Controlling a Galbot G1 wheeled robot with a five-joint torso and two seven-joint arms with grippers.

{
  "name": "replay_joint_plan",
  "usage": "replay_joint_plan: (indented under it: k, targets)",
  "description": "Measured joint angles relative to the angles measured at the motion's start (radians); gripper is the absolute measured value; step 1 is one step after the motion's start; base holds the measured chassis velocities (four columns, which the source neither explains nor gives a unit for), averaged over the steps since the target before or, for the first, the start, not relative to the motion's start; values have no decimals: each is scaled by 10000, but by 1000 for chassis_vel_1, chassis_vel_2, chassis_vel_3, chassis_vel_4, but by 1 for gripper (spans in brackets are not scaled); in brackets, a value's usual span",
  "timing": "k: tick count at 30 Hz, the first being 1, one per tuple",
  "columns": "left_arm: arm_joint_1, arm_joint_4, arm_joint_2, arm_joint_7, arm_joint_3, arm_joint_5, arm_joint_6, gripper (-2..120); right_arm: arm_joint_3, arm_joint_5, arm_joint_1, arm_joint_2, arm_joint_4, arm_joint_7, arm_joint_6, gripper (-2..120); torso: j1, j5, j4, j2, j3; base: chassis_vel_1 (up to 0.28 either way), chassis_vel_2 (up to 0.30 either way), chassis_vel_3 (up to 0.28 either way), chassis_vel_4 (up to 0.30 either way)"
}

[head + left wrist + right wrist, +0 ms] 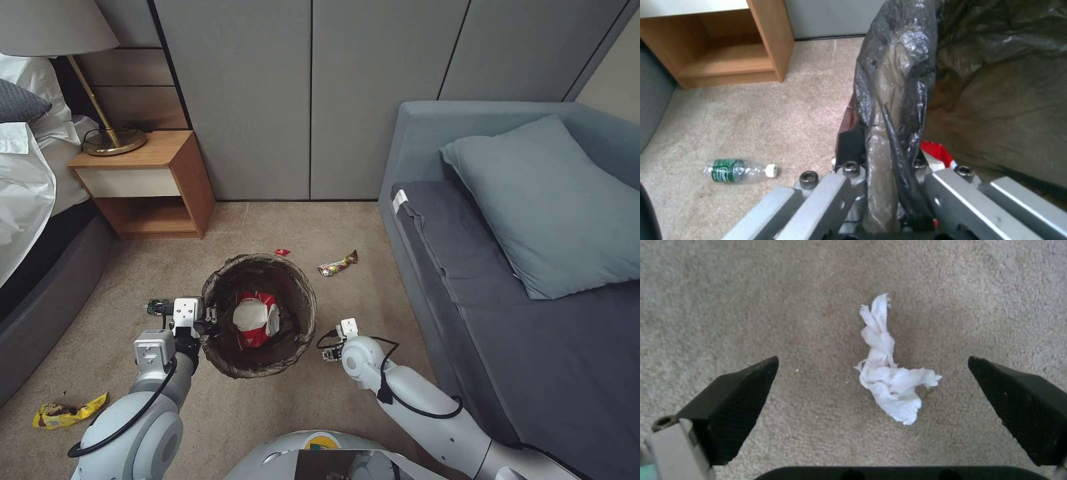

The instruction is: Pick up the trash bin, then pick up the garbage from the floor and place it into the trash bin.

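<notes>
The trash bin (303, 287), round with a dark bag liner, hangs just above the carpet in the head view. My left gripper (203, 327) is shut on its near-left rim (893, 100), one finger inside and one outside. Red-and-white packets (255, 319) lie inside it. My right gripper (331, 347) hovers to the right of the bin, open (872, 360), straddling a crumpled white tissue (889, 383) on the carpet below. More garbage lies around: a green-labelled bottle (735, 170) left of the bin, a yellow wrapper (67, 411), a foil wrapper (338, 264) and a small red scrap (282, 252).
A wooden nightstand (150, 187) with a lamp stands at the back left beside a bed (27, 200). A grey sofa (520, 267) with a cushion runs along the right. Grey wall panels close the back. Open carpet lies between them.
</notes>
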Motion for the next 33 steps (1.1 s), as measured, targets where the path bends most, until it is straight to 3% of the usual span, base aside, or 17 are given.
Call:
replay_joint_plan:
  k: [33]
  targets:
    - [-148, 0, 128, 137, -17, -4, -99, 3, 39, -191, 190, 495, -851, -43, 0, 100, -1, 0, 0, 0, 0, 0, 0, 0, 0]
